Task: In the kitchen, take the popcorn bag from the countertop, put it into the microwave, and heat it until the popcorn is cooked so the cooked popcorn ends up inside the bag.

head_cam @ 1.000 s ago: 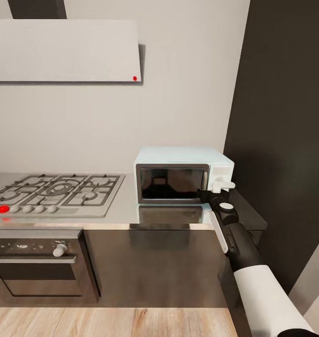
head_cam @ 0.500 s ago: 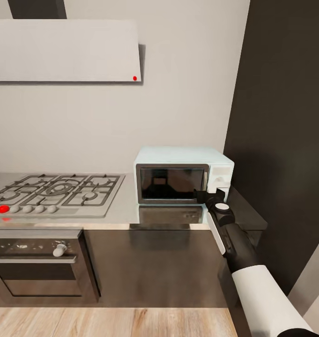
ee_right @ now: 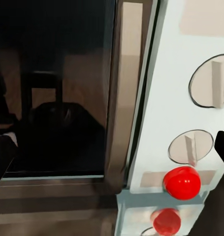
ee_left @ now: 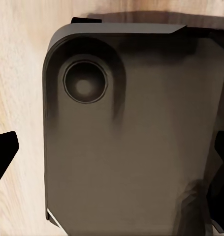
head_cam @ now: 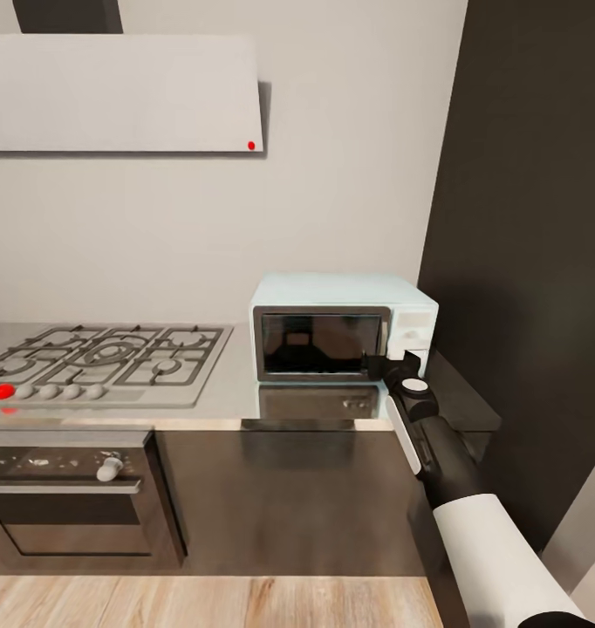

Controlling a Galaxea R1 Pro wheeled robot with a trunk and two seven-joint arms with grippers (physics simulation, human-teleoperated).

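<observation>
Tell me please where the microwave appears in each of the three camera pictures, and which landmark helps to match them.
Head view: the microwave stands on the countertop right of the gas hob, its door shut, with the right claw at its lower right corner.
Left wrist view: not in it; a dark grey panel over wooden floor.
Right wrist view: its dark glass door and white knob panel, seen close.
Shared landmark: the dark door frame.

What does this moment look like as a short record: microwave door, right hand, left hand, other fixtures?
microwave: on the countertop, door shut, dark glass
control panel: two knobs and a red button, seen in the right wrist view
right hand: at the microwave's lower right front corner, fingers apart, holding nothing
left hand: fingers apart, over the wooden floor
gas hob: left of the microwave
oven: below the hob
</observation>
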